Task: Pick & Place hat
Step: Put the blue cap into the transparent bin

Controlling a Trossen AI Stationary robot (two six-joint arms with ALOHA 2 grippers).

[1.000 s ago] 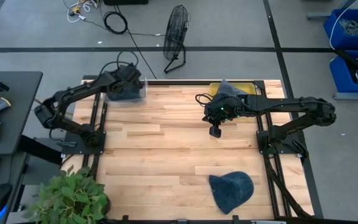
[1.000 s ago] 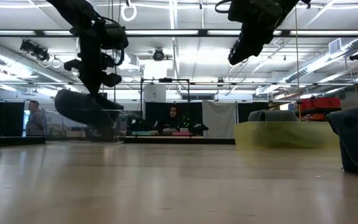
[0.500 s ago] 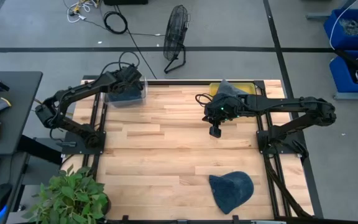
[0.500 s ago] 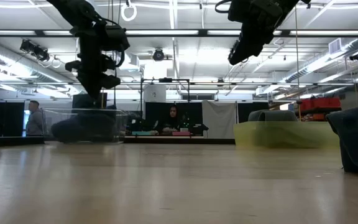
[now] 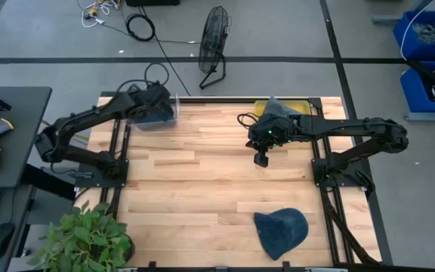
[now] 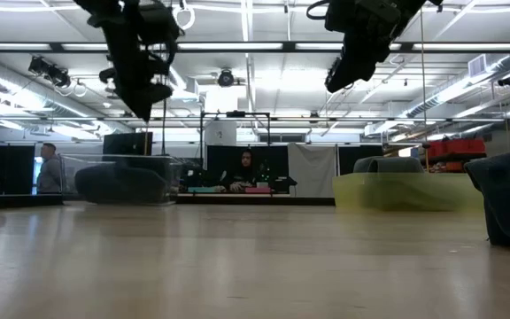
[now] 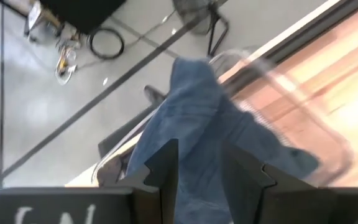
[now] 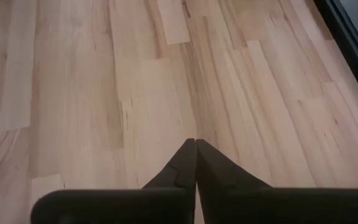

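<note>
A blue hat [image 5: 281,231] lies on the light brown wood table [image 5: 202,181]. Another blue hat [image 7: 197,137] sits in a see-through box [image 7: 303,118]. The bin [image 6: 397,190] is yellow, the plant [image 5: 81,238] green

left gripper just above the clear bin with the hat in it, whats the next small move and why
Probably lift the left gripper straight up and away from the clear bin. Its fingers are open with nothing between them, and the blue hat lies inside the bin, so that placement looks done. The right gripper hangs shut over bare table, and another hat lies at the near edge.
</note>
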